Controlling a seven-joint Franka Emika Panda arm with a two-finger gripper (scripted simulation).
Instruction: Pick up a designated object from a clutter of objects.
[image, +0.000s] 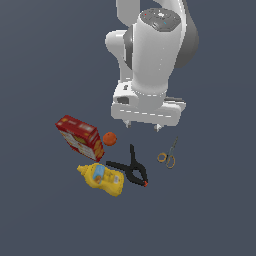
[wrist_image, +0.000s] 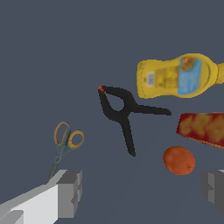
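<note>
Tool (image: 143, 125) hangs above the counter (image: 210, 210), fingers (wrist_image: 70, 192) spread wide, nothing between them. Scissors (wrist_image: 64, 142) lie flat on the counter, blade tips just beside one finger, yellow loops pointing away from the tool; nothing touches them. Black spring clamp (wrist_image: 124, 111) lies farther out from the tool, between scissors and the remaining clutter. Orange ball (wrist_image: 179, 160) near the other finger. Red cracker box (wrist_image: 202, 129) beside the ball; mustard bottle (wrist_image: 179, 76) farthest out.
</note>
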